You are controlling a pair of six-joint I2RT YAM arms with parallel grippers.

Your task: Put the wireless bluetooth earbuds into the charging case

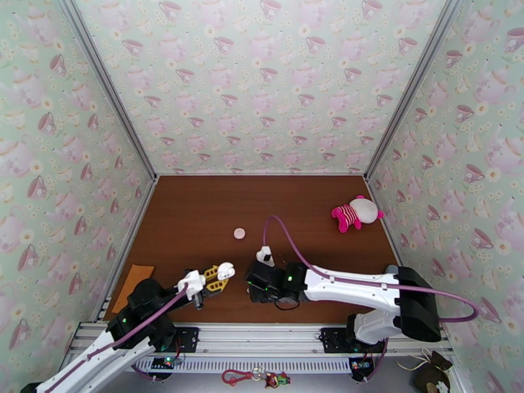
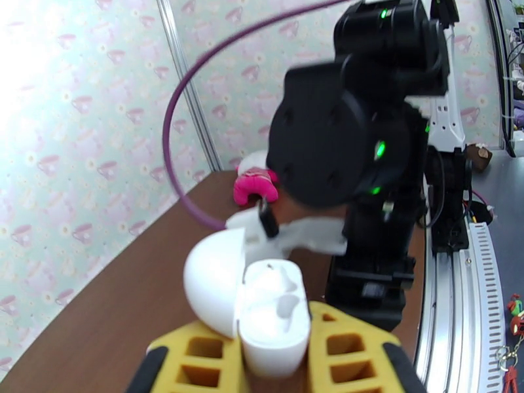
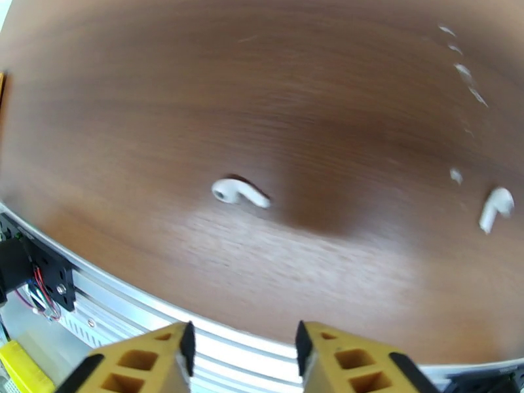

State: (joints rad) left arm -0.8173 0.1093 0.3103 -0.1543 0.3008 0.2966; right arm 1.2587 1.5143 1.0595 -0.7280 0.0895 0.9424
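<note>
My left gripper (image 1: 219,275) is shut on a white charging case (image 2: 275,319), held upright between its yellow fingers (image 2: 196,355) with the round lid (image 2: 211,283) swung open to the left. I cannot tell whether anything sits in its wells. In the right wrist view, two tiny white earbuds lie on the brown table near its front edge, one (image 3: 239,192) at centre and one (image 3: 494,207) at the far right. My right gripper (image 3: 242,352) hangs open just above the table's front rail, a short way from the centre earbud, with nothing between its fingers.
A second, small round white case (image 1: 240,233) rests mid-table. A pink and white plush toy (image 1: 354,214) lies at the back right. An orange pad (image 1: 131,283) sits by the left wall. The right arm's black wrist (image 2: 354,145) looms close in front of the held case.
</note>
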